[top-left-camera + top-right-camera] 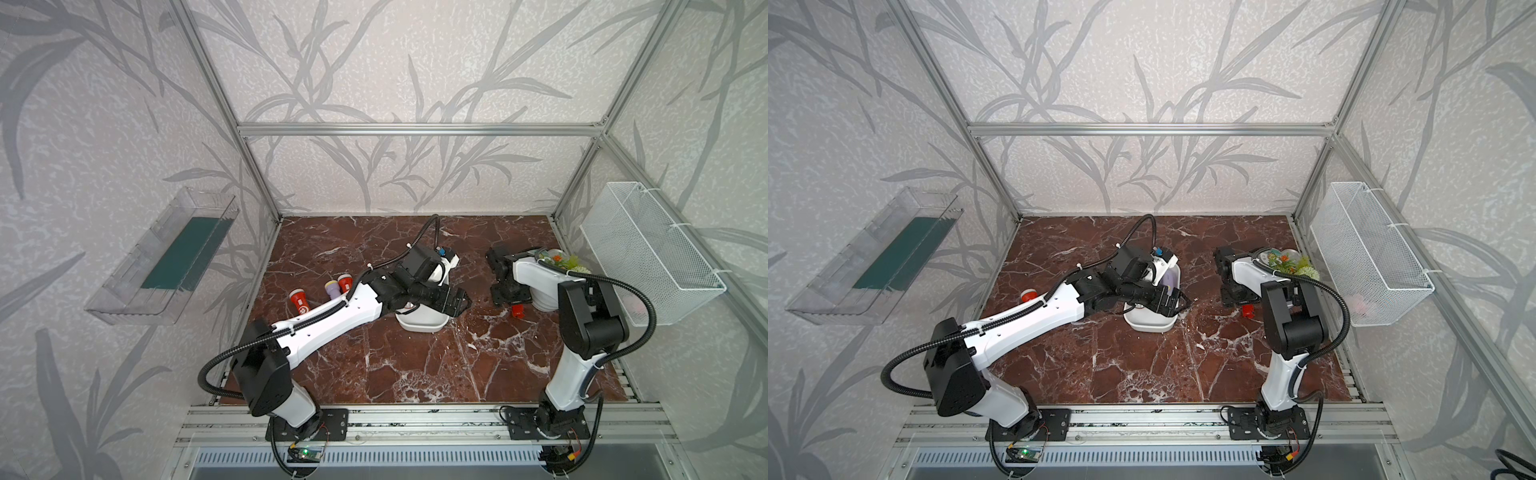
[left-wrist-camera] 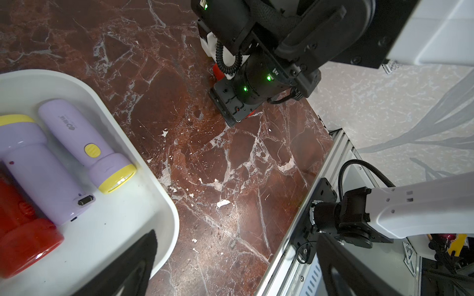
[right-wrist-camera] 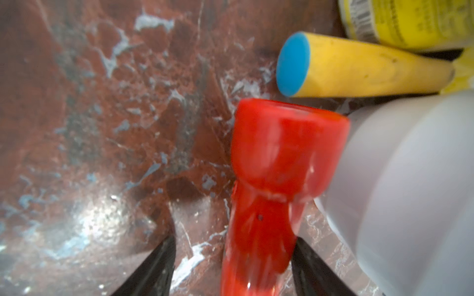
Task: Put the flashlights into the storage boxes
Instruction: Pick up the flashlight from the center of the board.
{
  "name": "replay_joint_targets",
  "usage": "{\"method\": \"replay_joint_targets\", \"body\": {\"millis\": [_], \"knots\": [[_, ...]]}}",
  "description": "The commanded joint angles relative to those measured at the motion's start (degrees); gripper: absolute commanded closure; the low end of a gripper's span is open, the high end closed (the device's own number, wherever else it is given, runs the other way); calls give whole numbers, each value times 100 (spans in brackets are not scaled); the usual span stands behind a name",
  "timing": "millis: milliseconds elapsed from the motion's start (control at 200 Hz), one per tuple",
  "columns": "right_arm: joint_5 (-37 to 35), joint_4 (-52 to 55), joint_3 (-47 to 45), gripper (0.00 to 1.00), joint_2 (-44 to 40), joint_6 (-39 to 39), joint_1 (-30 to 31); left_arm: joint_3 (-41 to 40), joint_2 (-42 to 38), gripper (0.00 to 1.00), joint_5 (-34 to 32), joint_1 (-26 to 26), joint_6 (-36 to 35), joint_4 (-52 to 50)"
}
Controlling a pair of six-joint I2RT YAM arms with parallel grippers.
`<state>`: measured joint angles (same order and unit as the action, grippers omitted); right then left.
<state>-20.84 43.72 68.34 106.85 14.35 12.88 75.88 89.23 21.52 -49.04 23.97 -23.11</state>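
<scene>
Progress stands at a little under half, by my count. In the left wrist view the white tub (image 2: 154,179) holds three torches lying side by side: the rim-side lavender flashlight (image 2: 77,135), the middle lavender flashlight (image 2: 41,174) and the boxed red flashlight (image 2: 23,230), which the frame edge partly cuts off. In a top view the tub sits near the middle of the marble table (image 1: 415,374).

Four are left, as far as the pictures show. Three lie together on the table at 9 o'clock from the tub: the near red flashlight (image 1: 299,303), the loose lavender flashlight (image 1: 331,287) and the far red flashlight (image 1: 344,282), the last two partly hidden by the left arm. The fourth, the right-side red flashlight (image 3: 287,148), lies at 3 o'clock from the tub, just beside a white container (image 3: 410,192) and a yellow stick with a blue end (image 3: 359,74).

The left gripper (image 1: 460,305) is spread wide and empty, over the tub's 3 o'clock edge.

The right gripper (image 3: 234,239) straddles the handle of the right-side red flashlight with its jaws part-way apart. One finger looks to be against the handle, while a strip of table shows between the handle and the other, so I judge it is not clamped yet. The view is blurred, so this is not certain.
</scene>
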Motion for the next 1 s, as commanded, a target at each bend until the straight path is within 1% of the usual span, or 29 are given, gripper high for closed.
{"method": "replay_joint_targets", "body": {"millis": [0,45,145,300,475,850,965,995], "knots": [[169,62,113,29,133,28,21,-81,-202,1,-51,29,-97,23],[222,49,119,30,174,24,21,-90,-213,1,-51,43,-102,17],[357,44,132,34,216,22,21,-108,-230,1,-60,61,-101,28],[433,9,129,36,200,19,21,-118,-199,1,-42,86,-86,52],[581,-13,165,41,300,-37,21,-122,-189,1,-24,96,-70,67],[907,-70,280,43,502,-80,21,-198,-267,1,-98,122,-25,58],[929,-66,271,49,485,-97,17,-231,-283,1,-113,122,0,79],[939,-61,264,52,485,-103,21,-231,-299,1,-113,117,8,92]]}}
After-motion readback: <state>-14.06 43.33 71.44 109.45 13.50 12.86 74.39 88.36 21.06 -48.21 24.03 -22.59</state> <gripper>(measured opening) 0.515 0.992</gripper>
